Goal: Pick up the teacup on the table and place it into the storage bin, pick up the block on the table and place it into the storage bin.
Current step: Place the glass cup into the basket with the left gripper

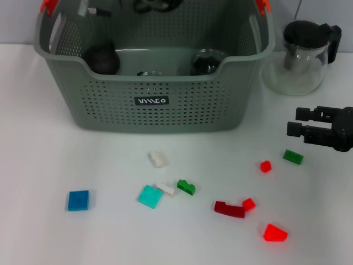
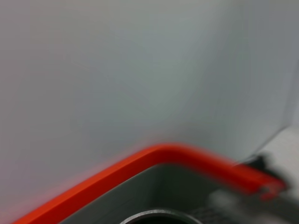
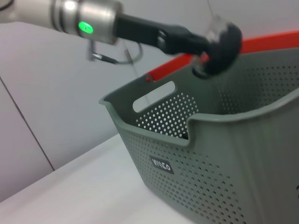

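Observation:
The grey-green storage bin [image 1: 154, 94] stands at the back of the white table. In the right wrist view my left gripper [image 3: 196, 44] reaches over the bin's [image 3: 224, 154] rim, shut on a dark round teacup [image 3: 223, 42]. From the head view the same teacup [image 1: 101, 58] shows at the top edge, over the bin's middle. The left wrist view shows the bin's orange rim [image 2: 154, 156]. Several small blocks lie in front of the bin, among them a white one [image 1: 158, 159], a teal one [image 1: 150, 196] and a green one [image 1: 186, 186]. My right gripper [image 1: 293, 122] hovers open at the right, near a green block [image 1: 293, 157].
A glass teapot with a black lid [image 1: 303, 55] stands right of the bin. A glass cup [image 1: 208, 61] lies inside the bin. A blue block [image 1: 78, 200] sits front left. Several red blocks [image 1: 274, 233] lie front right.

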You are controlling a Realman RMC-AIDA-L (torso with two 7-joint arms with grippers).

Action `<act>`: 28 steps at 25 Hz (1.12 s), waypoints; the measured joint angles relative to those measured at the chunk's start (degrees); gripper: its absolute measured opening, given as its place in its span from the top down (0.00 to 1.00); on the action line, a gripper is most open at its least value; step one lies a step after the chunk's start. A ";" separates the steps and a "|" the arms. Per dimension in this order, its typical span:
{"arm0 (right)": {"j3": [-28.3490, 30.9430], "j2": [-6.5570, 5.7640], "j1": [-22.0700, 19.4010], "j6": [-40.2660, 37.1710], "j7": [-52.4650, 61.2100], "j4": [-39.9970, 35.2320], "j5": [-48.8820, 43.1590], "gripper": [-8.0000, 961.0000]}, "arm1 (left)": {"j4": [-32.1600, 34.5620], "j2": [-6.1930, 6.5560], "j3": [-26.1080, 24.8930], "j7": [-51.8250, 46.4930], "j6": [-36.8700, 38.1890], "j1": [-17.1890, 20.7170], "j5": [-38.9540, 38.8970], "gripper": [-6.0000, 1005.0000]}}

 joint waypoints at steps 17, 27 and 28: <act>-0.35 0.00 0.77 0.10 0.02 0.02 -0.09 0.30 | -11.09 -5.11 -0.19 -2.65 -13.70 -5.29 19.94 0.94; -0.19 0.00 1.04 0.10 0.13 0.02 -0.96 0.30 | -11.21 -6.58 -0.24 -2.75 -14.50 -4.98 22.80 0.89; -0.21 0.00 1.04 0.10 0.15 0.02 -1.00 0.30 | -11.19 -6.59 -0.24 -2.75 -14.50 -4.88 22.80 0.85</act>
